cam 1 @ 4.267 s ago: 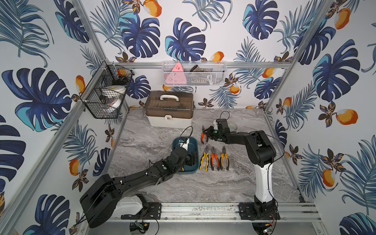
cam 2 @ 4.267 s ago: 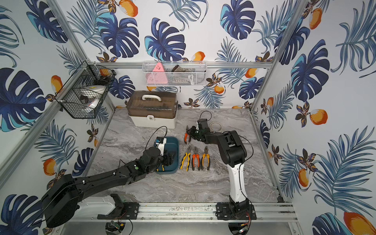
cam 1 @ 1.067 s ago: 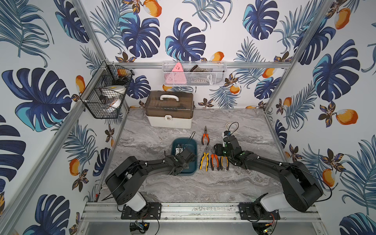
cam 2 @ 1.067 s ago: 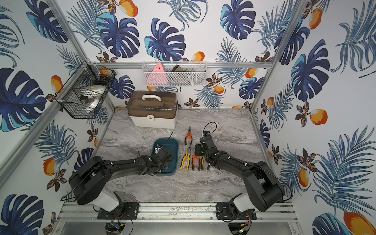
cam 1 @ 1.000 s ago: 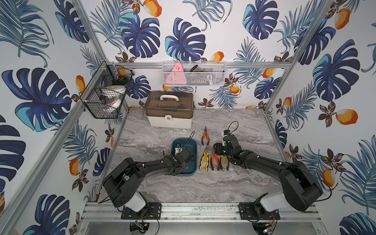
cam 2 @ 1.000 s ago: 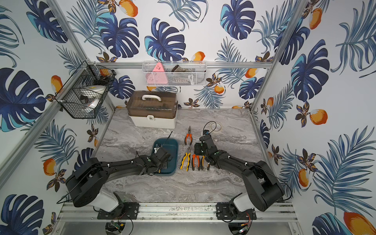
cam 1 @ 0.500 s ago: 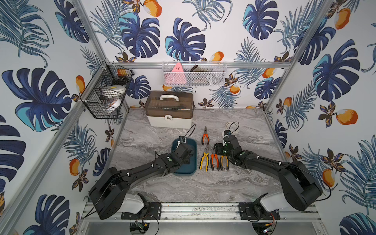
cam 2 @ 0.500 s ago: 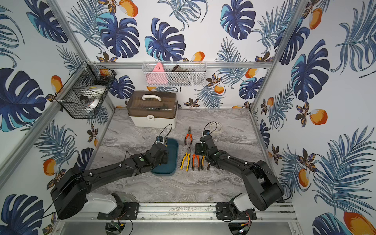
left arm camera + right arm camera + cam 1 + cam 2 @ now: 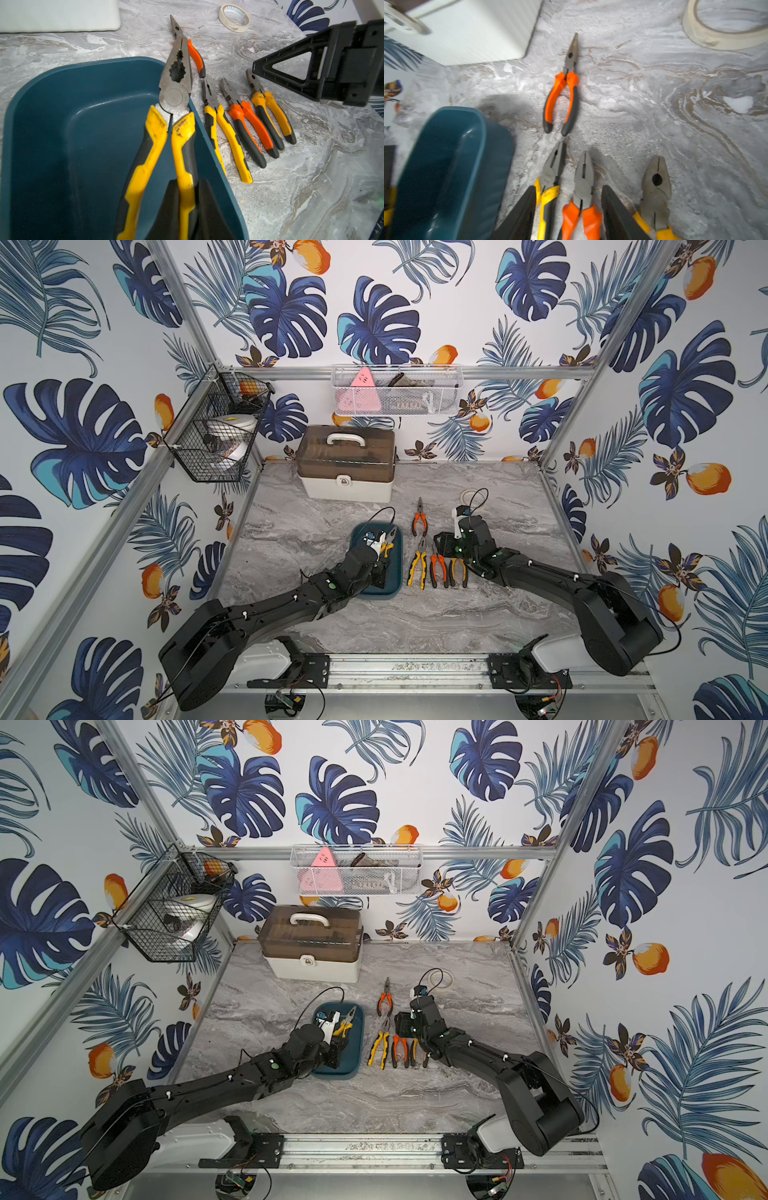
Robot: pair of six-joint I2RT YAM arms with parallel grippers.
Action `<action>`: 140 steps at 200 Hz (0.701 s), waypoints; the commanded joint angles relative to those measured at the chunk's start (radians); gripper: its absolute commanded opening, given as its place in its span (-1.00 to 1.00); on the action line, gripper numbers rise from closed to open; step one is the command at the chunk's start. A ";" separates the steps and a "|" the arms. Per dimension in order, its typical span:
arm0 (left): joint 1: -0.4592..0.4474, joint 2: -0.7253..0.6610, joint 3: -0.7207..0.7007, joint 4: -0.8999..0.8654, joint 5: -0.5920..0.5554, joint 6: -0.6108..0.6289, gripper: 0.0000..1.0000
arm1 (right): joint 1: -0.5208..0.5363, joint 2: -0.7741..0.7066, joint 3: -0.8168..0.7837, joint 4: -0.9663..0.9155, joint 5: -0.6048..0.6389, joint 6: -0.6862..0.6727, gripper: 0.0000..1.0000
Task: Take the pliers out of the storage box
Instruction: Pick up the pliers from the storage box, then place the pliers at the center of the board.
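The left gripper [image 9: 187, 197] is squeezed tight on one handle of the yellow pliers [image 9: 174, 97]. They are over the storage box [image 9: 395, 572], not out of it yet. Just beside the box, three pliers [image 9: 438, 568] lie in a row. The right gripper [image 9: 569, 193] hangs over them, fingers apart, holding nothing. Past the box's far corner lies one orange pliers [image 9: 419, 522]. Farther behind the box are a tape roll [image 9: 235, 29] and a white toolbox [image 9: 347, 485].

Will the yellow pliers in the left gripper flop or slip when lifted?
The left gripper pinches only one handle of the yellow pliers, so the free handle may swing. The metal head looks heavy; they might tip nose-down. Rubbery grips probably resist slipping.
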 commanded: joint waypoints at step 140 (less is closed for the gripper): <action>-0.001 -0.072 -0.030 0.091 0.015 0.023 -1.00 | 0.270 0.187 -0.017 0.577 -0.244 0.507 0.28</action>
